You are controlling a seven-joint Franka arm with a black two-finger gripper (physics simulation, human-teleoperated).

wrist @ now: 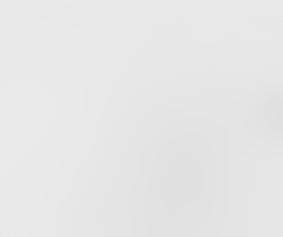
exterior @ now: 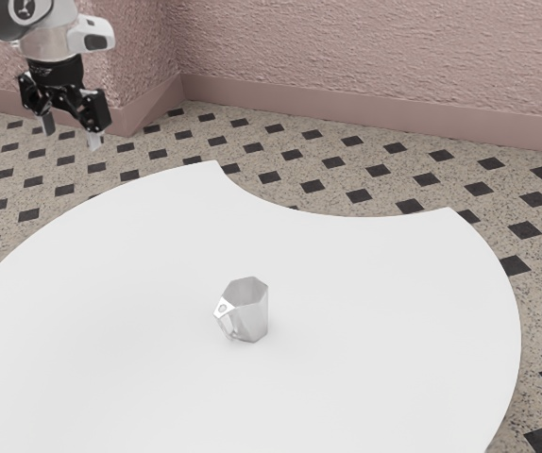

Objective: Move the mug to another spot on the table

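The silvery faceted metal mug stands upright near the middle of the round white worktop, its handle sticking out at the front left in the exterior view. High at the exterior view's left, well apart, the black pincer hangs with fingers spread and empty, the arm cut off by the frame edge.

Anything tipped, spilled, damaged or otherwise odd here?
Nothing stands out. The mug stands upright on the white table, intact, and the gripper hangs open high at the exterior view's upper left, apart from it.
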